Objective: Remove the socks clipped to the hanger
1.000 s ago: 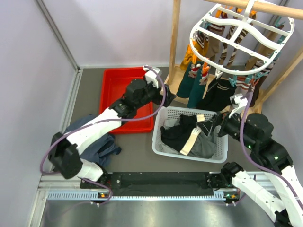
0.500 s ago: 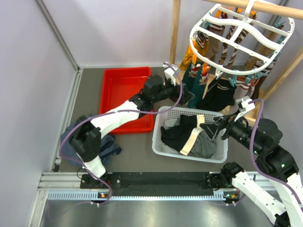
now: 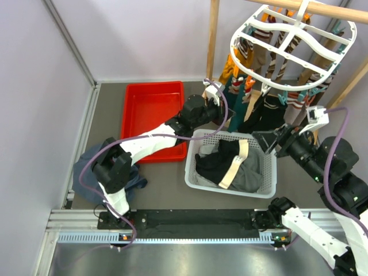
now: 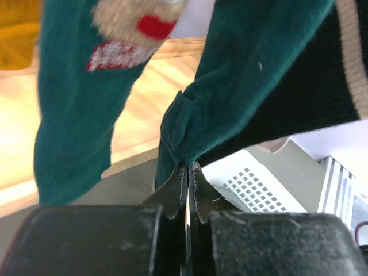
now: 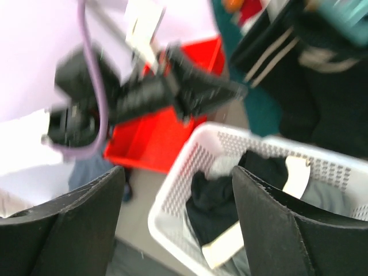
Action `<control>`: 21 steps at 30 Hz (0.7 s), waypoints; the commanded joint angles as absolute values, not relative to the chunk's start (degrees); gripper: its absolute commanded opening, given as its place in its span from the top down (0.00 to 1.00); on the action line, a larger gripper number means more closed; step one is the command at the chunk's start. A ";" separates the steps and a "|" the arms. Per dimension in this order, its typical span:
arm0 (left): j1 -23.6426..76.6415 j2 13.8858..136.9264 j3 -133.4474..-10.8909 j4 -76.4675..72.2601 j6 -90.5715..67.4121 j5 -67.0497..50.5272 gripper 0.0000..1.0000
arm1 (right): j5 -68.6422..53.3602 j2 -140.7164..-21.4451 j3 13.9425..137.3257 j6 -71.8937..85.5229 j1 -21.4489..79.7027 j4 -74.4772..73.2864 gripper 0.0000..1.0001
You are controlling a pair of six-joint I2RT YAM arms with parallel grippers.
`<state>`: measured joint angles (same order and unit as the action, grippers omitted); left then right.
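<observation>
Socks point(image 3: 240, 106) vertical below hanger point(image 3: 233, 43)

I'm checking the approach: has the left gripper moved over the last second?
Yes. In the top view the left gripper has travelled right, away from the red tray, to the hanging teal sock, and is shut on it.

Pale lilac walls point(image 3: 144, 34) — grey floor point(image 3: 167, 181), light wooden rack point(image 3: 213, 34) at back right.
</observation>
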<state>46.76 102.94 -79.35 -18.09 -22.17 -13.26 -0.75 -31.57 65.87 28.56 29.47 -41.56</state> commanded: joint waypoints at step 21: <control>59.59 86.40 -67.85 -26.01 -12.57 14.67 1.00 | 39.00 -65.65 100.89 27.96 39.63 -42.54 0.40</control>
<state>58.35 88.62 -68.38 -21.93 -15.20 9.98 26.37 -62.85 96.09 32.14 33.45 -40.71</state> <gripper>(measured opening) 0.011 0.596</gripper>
